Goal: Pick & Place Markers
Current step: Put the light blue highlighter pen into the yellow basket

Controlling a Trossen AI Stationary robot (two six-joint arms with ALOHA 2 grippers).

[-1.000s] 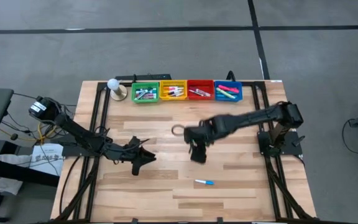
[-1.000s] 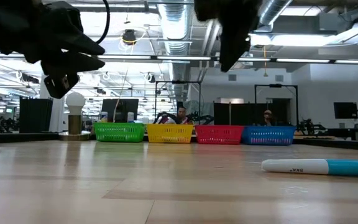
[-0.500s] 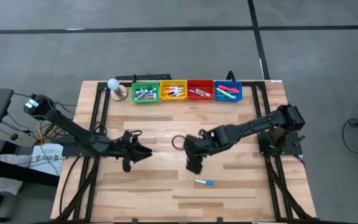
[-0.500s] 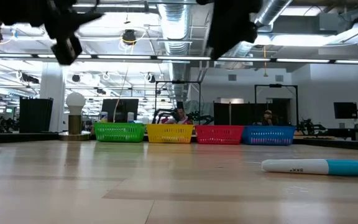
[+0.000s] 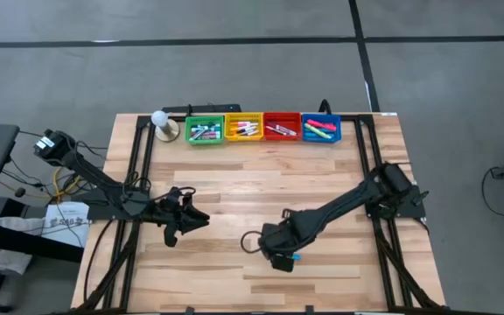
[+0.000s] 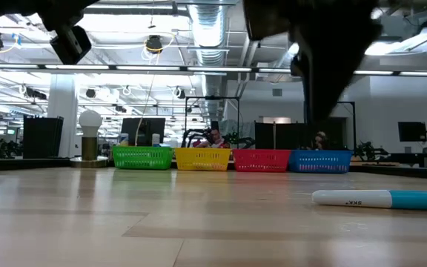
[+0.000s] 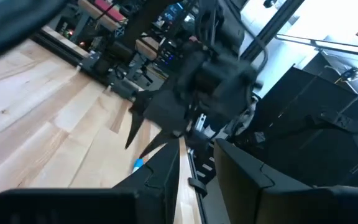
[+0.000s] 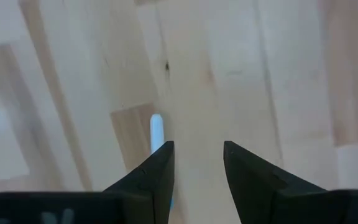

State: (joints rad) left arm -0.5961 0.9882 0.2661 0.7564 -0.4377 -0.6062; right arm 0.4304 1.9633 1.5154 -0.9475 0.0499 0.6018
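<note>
One marker (image 6: 380, 198) lies alone on the wooden table (image 5: 234, 188), low and right of centre in the high view, nearly hidden under the right gripper (image 5: 280, 255). In the low view it shows lower right, flat on its side, long axis running across the frame: white barrel to the left, teal-blue end to the right. In the right wrist view the marker's white end (image 8: 157, 132) pokes out just beside one dark finger (image 8: 151, 177), with the long axis running along the finger's line.

The right arm reaches from the right edge of the high view down and left in a long diagonal, its gripper directly over the marker. The jaws stand apart, with a clear strip of pale wood grain between them. The marker sits at the inner edge of one finger rather than centred in the gap.

The left arm stretches in from the left edge, its gripper (image 5: 185, 220) sitting mid-left of the frame, well apart from the marker; its two dark fingers show a gap between them.

Along the top edge of the table sit four small latticed plastic bins in a row: green (image 5: 204, 130), yellow (image 5: 243, 129), red (image 5: 281, 129) and blue (image 5: 321, 129), each holding more markers (image 5: 244, 129). Left of them stands a white ball on a round base (image 5: 160, 122).
</note>
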